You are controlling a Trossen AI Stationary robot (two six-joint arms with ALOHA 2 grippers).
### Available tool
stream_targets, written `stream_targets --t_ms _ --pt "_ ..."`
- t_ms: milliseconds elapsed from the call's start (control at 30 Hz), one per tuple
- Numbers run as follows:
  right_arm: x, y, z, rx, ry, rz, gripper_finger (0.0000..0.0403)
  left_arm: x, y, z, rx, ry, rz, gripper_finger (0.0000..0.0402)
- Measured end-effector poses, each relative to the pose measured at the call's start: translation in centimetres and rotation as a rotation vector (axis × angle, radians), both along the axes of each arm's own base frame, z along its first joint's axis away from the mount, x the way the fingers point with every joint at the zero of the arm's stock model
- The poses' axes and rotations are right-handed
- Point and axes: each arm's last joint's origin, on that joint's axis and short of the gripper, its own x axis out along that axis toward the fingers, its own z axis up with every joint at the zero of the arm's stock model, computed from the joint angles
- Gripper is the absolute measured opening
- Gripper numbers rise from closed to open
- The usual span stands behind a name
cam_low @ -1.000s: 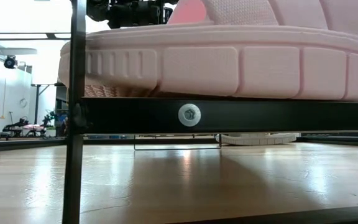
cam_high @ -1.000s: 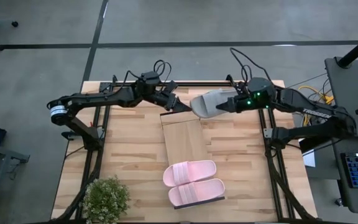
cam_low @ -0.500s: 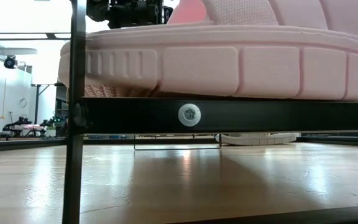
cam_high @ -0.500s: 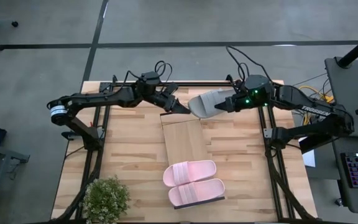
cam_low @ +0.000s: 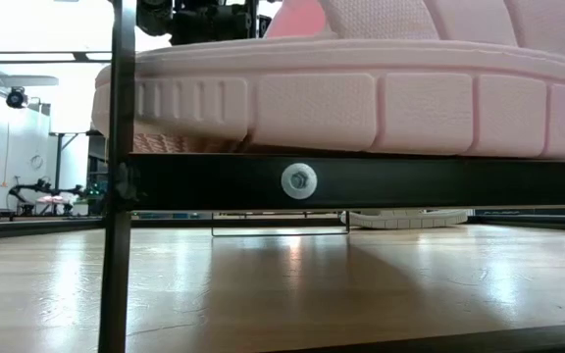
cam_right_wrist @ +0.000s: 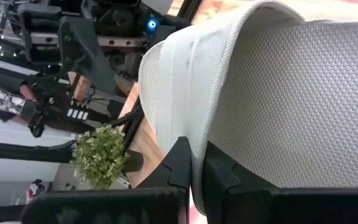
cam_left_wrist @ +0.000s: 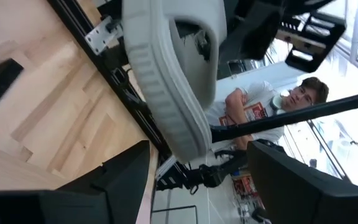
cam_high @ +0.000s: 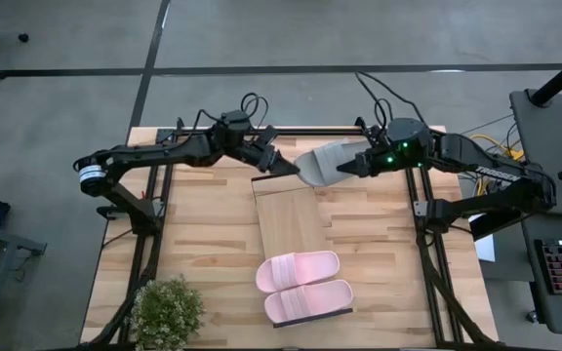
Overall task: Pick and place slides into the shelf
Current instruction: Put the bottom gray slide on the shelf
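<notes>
My right gripper (cam_high: 354, 166) pinched the grey slide's (cam_high: 325, 162) strap; left gripper (cam_high: 283, 165) was spread beside it. I judged handing it over to the left gripper best.

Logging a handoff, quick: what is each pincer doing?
Left pincer: open, holding nothing, beside the grey slide.
Right pincer: closed on the grey slide's strap.
</notes>
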Motion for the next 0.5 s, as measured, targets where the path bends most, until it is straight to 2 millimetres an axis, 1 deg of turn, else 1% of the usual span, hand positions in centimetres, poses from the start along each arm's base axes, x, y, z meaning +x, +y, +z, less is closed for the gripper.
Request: stream_targets --t_ms 133,367,500 --pt "0.2 0.2 0.0 -0.003 -0.006 -0.008 0.0009 0.0 0.1 0.0 0.002 0.000 0.016 0.0253" --pt "1.0 0.2 0.4 -0.015 -0.069 -0.008 0.0009 0.0 0.2 0.0 0.004 0.000 0.028 0.0254" --pt "1.5 0.0 0.1 -0.010 -0.049 -0.008 0.0009 0.0 0.2 0.0 0.005 0.000 0.036 0.0254"
